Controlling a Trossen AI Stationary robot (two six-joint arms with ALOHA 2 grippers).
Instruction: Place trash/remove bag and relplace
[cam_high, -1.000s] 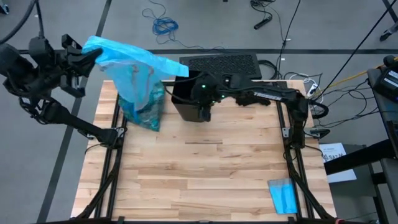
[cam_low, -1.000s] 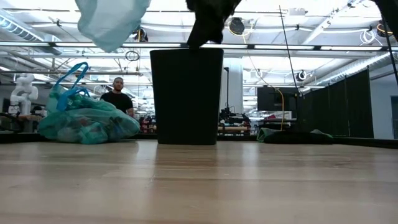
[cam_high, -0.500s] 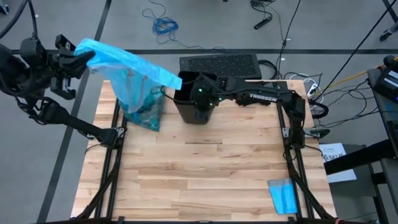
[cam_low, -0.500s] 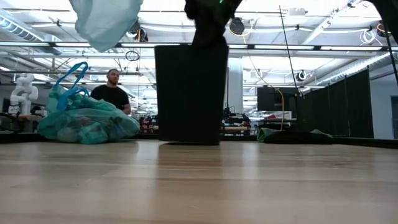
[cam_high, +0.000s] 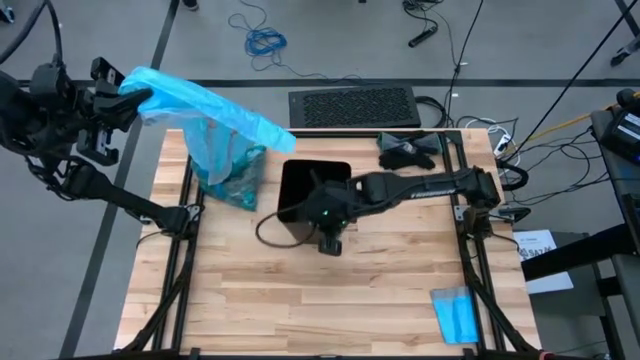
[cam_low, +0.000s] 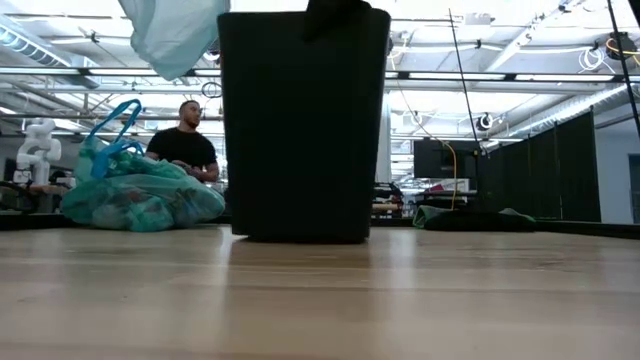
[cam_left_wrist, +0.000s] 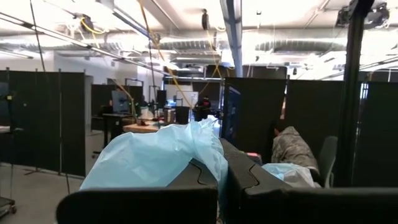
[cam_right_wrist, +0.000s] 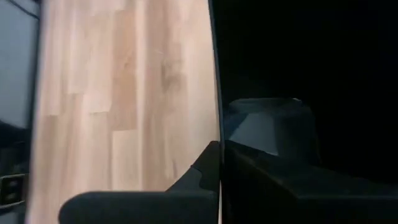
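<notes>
A black bin stands upright on the table's middle, large in the low view. My right gripper is shut on its near rim. The full dark teal bag lies on its side on the table's far left, also seen in the low view. My left gripper, raised beyond the far left corner, is shut on the sky-blue bag, which stretches through the air toward the bin. No loose trash shows. My left gripper pinches one bunched end of the sky-blue bag between its two fingers. The bag is lifted clear of the table and trails away from the fingers, its free part hanging slack. My right gripper pinches the bin's rim on the near side, one finger inside the bin and one outside. The fingers come from above, pointing down. The bin stands upright with its base on the table.
Black gloves lie at the far right of the table. A small blue folded cloth lies at the near right corner. A black mat sits beyond the far edge. A person stands in the room behind.
My right gripper has shut on the bin's rim and gone toward the table's near edge, sliding the upright bin from the far edge to the middle. My left gripper has drawn a little toward the left with the sky-blue bag.
</notes>
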